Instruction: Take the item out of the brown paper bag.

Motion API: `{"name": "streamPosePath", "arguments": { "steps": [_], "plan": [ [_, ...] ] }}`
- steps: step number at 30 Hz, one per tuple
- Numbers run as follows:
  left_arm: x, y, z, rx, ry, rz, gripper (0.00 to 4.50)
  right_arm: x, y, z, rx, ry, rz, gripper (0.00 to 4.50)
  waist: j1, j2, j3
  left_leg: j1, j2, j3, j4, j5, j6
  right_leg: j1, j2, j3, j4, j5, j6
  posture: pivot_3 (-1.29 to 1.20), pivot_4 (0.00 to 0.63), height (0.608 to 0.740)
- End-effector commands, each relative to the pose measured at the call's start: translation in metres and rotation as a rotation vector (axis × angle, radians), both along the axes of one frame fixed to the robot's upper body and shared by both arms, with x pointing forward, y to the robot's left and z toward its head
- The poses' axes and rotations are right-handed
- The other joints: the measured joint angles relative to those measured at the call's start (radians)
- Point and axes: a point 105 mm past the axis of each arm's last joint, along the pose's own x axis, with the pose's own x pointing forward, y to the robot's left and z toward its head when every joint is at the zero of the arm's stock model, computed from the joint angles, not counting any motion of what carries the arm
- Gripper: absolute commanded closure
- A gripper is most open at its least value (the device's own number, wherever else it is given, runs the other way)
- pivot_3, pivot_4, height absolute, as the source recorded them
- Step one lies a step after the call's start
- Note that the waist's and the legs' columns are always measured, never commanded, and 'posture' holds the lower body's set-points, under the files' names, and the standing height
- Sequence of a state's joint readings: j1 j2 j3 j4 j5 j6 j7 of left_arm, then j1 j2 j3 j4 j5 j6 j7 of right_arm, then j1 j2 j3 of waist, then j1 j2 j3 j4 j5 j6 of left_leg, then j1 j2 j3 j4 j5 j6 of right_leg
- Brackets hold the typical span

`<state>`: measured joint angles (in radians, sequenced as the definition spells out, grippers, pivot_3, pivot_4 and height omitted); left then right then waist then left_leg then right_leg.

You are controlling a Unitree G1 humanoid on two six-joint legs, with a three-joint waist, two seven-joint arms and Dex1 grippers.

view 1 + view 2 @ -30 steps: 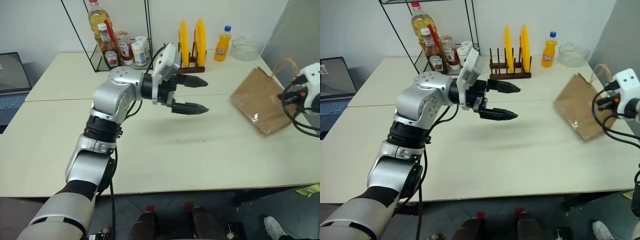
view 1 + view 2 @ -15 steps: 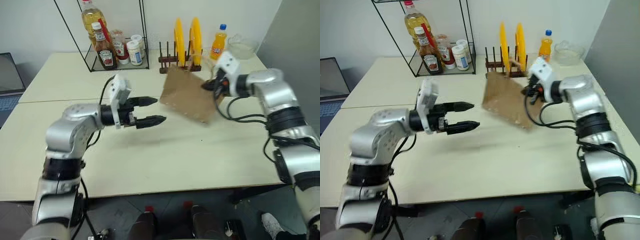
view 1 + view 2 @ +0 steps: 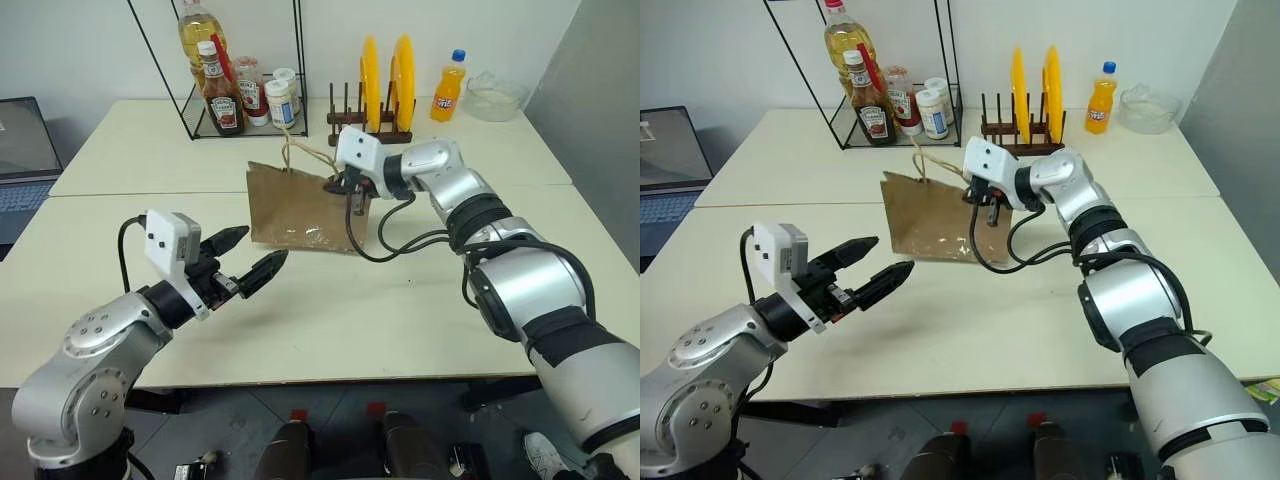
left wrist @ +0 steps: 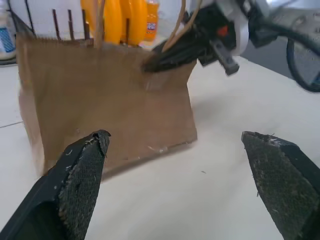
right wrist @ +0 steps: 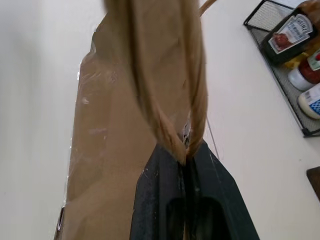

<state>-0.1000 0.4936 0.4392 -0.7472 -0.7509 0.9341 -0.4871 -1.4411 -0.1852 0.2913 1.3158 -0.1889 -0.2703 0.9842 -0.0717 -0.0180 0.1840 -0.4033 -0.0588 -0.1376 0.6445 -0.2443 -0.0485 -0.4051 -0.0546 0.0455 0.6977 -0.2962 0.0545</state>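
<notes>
Clamped tight, the jaws of my right gripper (image 3: 345, 186) pinch a cord handle of the brown paper bag (image 3: 300, 208), a little above the middle of the head view. My right wrist view shows the two black fingers (image 5: 165, 195) pressed together with the loop of the twisted cord handle caught between them and the creased side of the bag running away from them. The bag stands upright on the cream table (image 3: 420, 300), and its thin tan cord handles (image 3: 297, 152) loop up from its top edge.

Spread wide, my left gripper (image 3: 248, 258) holds nothing. It sits in the lower left of the head view, fingers pointing toward the bag's lower left corner but apart from it. In my left wrist view the two black fingertips (image 4: 82, 162) stand far apart at the bottom corners, with the bag's broad brown face between and beyond them.

I cannot see the item; I cannot tell whether it lies inside the bag.

At the upper left of the head view a black wire rack (image 3: 245, 120) holds a ketchup bottle (image 3: 218, 95). Yellow plates (image 3: 385, 70) stand in a holder at upper centre, with an orange bottle (image 3: 447, 90) to their right.
</notes>
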Motion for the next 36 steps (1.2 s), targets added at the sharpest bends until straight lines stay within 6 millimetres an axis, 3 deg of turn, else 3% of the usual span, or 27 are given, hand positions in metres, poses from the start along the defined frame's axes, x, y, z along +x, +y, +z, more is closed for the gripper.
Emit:
{"name": "streamPosePath", "arguments": {
  "steps": [1, 5, 8, 13, 19, 22, 26, 31, 36],
  "plan": [
    [-0.007, 0.004, 0.01, 0.012, -0.042, 0.035, 0.0, 0.006, 0.005, 0.021, -0.036, -0.145, -0.022, 4.47, 0.002, 0.0, 0.0, 0.0, 0.0, 0.0, 0.0, 0.0, 0.0, 0.0, 0.0, 0.0, 0.0, 0.0, 0.0, 0.0, 0.15, 0.74],
    [-0.008, 0.005, 0.012, 0.012, -0.041, 0.037, 0.0, 0.007, 0.006, 0.007, -0.056, -0.153, -0.036, 4.47, 0.008, 0.0, 0.0, 0.001, 0.0, 0.0, 0.0, 0.0, 0.0, 0.0, 0.001, 0.0, 0.0, 0.0, 0.0, 0.0, 0.15, 0.74],
    [-0.006, 0.005, 0.012, 0.015, -0.038, 0.029, 0.0, 0.006, 0.005, 0.005, -0.029, -0.128, -0.033, 3.84, 0.009, 0.0, 0.0, 0.001, 0.0, 0.001, 0.0, 0.0, 0.0, 0.001, 0.001, 0.0, 0.0, 0.0, 0.0, 0.0, 0.15, 0.74],
    [0.001, 0.003, 0.012, 0.024, -0.023, -0.019, 0.0, 0.005, -0.007, 0.019, 0.037, -0.067, -0.025, 2.1, 0.009, 0.0, 0.0, 0.001, 0.0, 0.001, 0.0, 0.0, 0.0, 0.001, 0.001, 0.0, 0.0, 0.0, 0.0, 0.0, 0.15, 0.74],
    [0.016, 0.01, 0.021, 0.048, -0.025, -0.076, 0.0, 0.001, -0.047, 0.034, 0.108, 0.018, -0.008, 0.04, 0.012, 0.0, 0.0, 0.001, 0.0, 0.001, -0.001, 0.0, 0.0, 0.001, 0.001, 0.0, 0.0, 0.0, 0.0, 0.0, 0.15, 0.74],
    [0.028, 0.025, 0.027, 0.08, -0.023, -0.069, 0.0, -0.002, -0.071, 0.04, 0.159, 0.039, -0.026, 0.04, 0.013, 0.0, 0.0, 0.001, 0.0, 0.001, -0.001, 0.0, 0.0, 0.001, 0.001, 0.0, 0.0, 0.0, 0.0, 0.0, 0.15, 0.74],
    [0.061, 0.057, 0.042, 0.136, -0.043, 0.002, 0.0, -0.015, -0.101, 0.045, 0.308, 0.031, -0.142, 0.04, 0.016, 0.0, 0.0, 0.001, 0.001, 0.001, -0.001, 0.0, 0.0, 0.001, 0.001, -0.001, 0.0, 0.0, 0.0, 0.0, 0.15, 0.74],
    [0.125, 0.078, 0.069, 0.265, -0.145, 0.076, 0.0, -0.069, -0.089, 0.024, 0.483, 0.001, -0.256, 0.04, 0.026, 0.0, 0.0, 0.0, 0.001, 0.0, -0.001, 0.0, 0.0, 0.0, 0.001, -0.003, 0.0, 0.0, 0.0, 0.0, 0.15, 0.74],
    [0.179, 0.065, 0.08, 0.414, -0.218, 0.129, 0.0, -0.095, -0.08, 0.003, 0.58, -0.026, -0.368, 0.04, 0.031, -0.001, -0.001, 0.0, -0.001, 0.001, 0.0, 0.0, 0.0, -0.001, 0.0, -0.002, 0.0, 0.0, 0.001, 0.0, 0.15, 0.74]
  ]
}}
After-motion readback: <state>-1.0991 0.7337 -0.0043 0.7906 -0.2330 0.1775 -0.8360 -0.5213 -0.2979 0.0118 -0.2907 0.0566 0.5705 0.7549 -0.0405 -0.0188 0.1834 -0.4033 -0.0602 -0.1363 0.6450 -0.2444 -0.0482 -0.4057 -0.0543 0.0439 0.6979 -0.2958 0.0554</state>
